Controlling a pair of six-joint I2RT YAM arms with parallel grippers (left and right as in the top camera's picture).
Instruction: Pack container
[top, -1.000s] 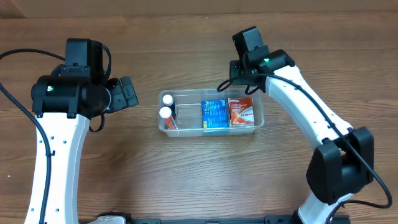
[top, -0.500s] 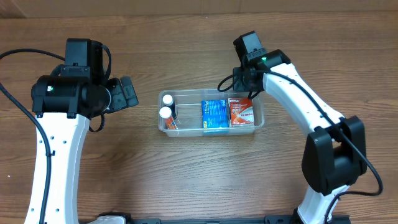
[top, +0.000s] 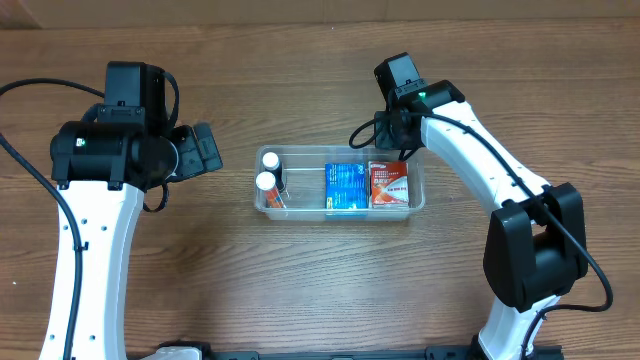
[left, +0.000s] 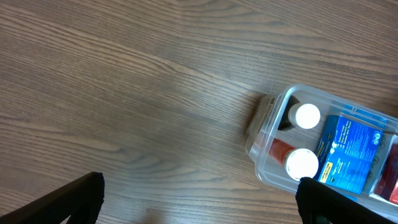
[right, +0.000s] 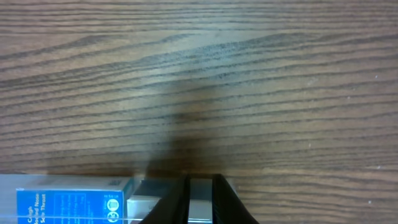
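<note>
As I stand at the near edge of the tabletop (top: 300, 280), the container (top: 305, 190) lies about mid-table, its long sides running along the far and near edges. Inside it, two white-capped bottles (top: 266, 181) stand at the left end. A blue box (top: 345, 187) lies in the middle, and a red box (top: 388, 184) lies at the right end, touching the blue one.

The right gripper (right: 200, 186) is down at the container's far rim, by the red box. Its fingers (right: 177, 205) stand close together with a pale strip between them, and I cannot tell whether they pinch the rim or anything at all. The left gripper (left: 200, 186) hangs off the container's left end, apart from it, spread wide with only bare wood between its fingers.

Bare wood runs all round the tub. One broad band reaches toward the near edge and another toward the far edge. Open stretches lead to the left and right edges past both arms.
</note>
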